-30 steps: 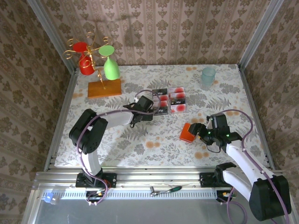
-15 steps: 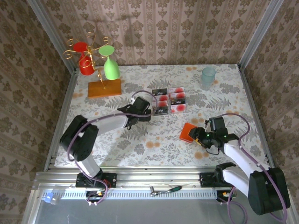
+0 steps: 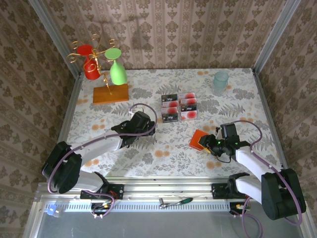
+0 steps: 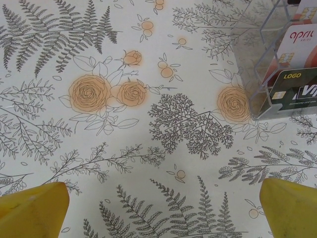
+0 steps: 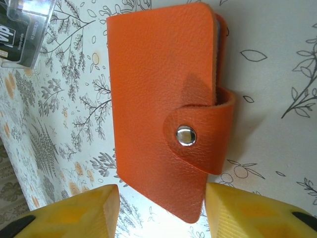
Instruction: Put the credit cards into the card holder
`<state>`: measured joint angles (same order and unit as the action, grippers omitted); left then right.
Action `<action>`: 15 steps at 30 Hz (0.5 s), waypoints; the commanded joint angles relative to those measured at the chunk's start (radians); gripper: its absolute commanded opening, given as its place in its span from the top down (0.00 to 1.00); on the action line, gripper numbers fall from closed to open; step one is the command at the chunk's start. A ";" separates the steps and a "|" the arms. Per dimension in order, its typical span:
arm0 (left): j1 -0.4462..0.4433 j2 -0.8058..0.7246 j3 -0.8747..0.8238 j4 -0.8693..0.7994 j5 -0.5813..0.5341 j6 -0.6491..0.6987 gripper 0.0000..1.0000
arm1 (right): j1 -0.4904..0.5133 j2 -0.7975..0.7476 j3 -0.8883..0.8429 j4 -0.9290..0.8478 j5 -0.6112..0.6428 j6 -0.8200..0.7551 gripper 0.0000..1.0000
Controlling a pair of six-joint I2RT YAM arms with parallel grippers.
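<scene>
Near right on counter [image 3: 237, 99]: straddling snapped-shut card holder [image 5: 158, 114] with right hand [image 5: 161, 198], grip unclear; could squirt out if pinched off-centre. Hovering with left hand [image 4: 163, 208] released, near credit cards [image 3: 179, 106].

far left: wire stand [image 3: 110, 93], red cup [image 3: 90, 68], green cup [image 3: 117, 73] | far right: teal tumbler [image 3: 221, 80] | near edge: ratchet wrench

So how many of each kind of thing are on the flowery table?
credit cards: 8
card holder: 1
cup: 1
stemmed glasses: 2, one red and one green
rack that the glasses hang on: 1
Total: 13
</scene>
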<state>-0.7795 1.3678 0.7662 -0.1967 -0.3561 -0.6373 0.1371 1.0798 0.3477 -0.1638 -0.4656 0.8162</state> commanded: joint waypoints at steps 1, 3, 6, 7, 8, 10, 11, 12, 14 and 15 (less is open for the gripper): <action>-0.009 -0.029 -0.007 -0.018 -0.010 -0.028 0.00 | -0.005 -0.023 -0.024 -0.012 -0.019 0.018 0.49; -0.009 -0.030 -0.005 -0.021 -0.011 -0.028 0.00 | -0.005 -0.045 -0.032 -0.020 -0.012 0.022 0.49; -0.008 -0.030 0.000 -0.018 -0.011 -0.025 0.00 | -0.004 -0.062 -0.039 -0.020 -0.006 0.030 0.48; -0.009 -0.030 0.001 -0.018 -0.011 -0.027 0.00 | -0.005 -0.062 -0.039 -0.017 -0.005 0.030 0.48; -0.009 -0.030 0.002 -0.018 -0.011 -0.026 0.00 | -0.005 -0.057 -0.038 -0.012 -0.005 0.030 0.49; -0.009 -0.030 0.002 -0.018 -0.011 -0.025 0.00 | -0.006 -0.041 -0.034 0.003 -0.014 0.032 0.49; -0.009 -0.032 0.002 -0.018 -0.011 -0.025 0.00 | -0.005 -0.030 -0.033 0.013 -0.018 0.034 0.50; -0.009 -0.032 0.001 -0.021 -0.011 -0.024 0.00 | -0.005 -0.019 -0.033 0.024 -0.021 0.038 0.51; -0.009 -0.034 -0.001 -0.023 -0.012 -0.024 0.00 | -0.004 -0.001 -0.031 0.043 -0.028 0.042 0.53; -0.009 -0.035 -0.001 -0.023 -0.014 -0.024 0.00 | -0.005 0.007 -0.030 0.053 -0.033 0.045 0.55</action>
<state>-0.7795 1.3582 0.7658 -0.1970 -0.3565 -0.6449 0.1371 1.0653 0.3180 -0.1486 -0.4686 0.8452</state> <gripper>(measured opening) 0.999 0.456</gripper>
